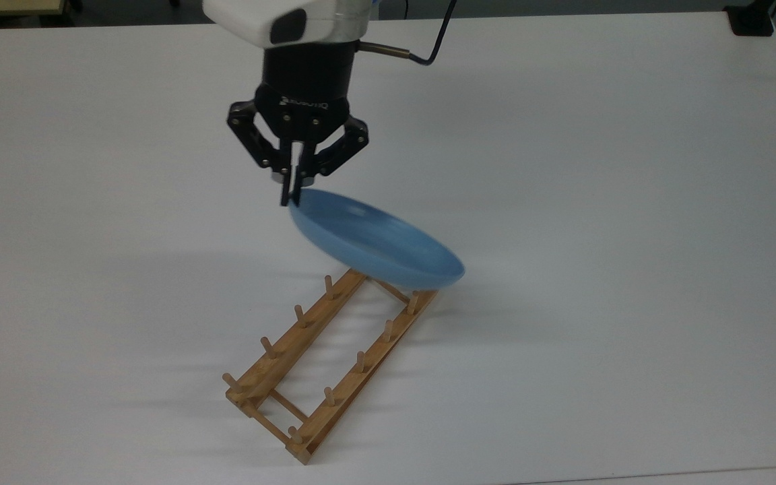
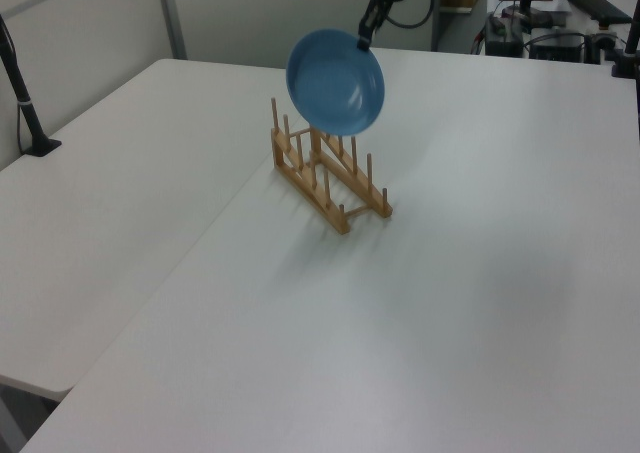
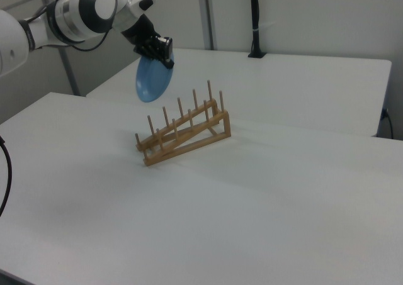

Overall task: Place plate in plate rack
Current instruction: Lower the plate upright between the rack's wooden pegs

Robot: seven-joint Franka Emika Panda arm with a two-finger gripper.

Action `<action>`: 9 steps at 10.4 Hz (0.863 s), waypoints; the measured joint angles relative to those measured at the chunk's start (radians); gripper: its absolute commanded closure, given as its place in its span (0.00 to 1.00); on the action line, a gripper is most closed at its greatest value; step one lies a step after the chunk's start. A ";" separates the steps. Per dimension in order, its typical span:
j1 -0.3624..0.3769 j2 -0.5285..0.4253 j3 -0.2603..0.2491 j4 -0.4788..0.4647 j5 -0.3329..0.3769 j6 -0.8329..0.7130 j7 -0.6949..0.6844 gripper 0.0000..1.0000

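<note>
The light-blue plate hangs in the air, clear of the white table, gripped at one point of its raised rim and tilted so that it slopes down and away from that point toward the top view's right. Its lower, free edge hovers over the far end of the wooden plate rack, hiding the last pegs of both rails in the top view; whether it touches them cannot be told there. In the left view the plate stands nearly on edge above the rack, its hollow face turned to the camera, with its lower part hiding some of the peg tops. In the right view the plate is seen almost edge-on, up and to the right view's left of the rack. The gripper sits at the plate's highest rim point, its two black fingers pinched together on the rim, pointing down from the arm's black wrist; the gripper and white arm reach in from the right view's left
</note>
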 measured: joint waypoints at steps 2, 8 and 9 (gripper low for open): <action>-0.013 0.006 0.000 -0.002 -0.085 0.082 0.095 1.00; -0.009 0.066 0.004 -0.022 -0.427 0.147 0.367 1.00; -0.008 0.070 0.005 -0.032 -0.444 0.154 0.384 1.00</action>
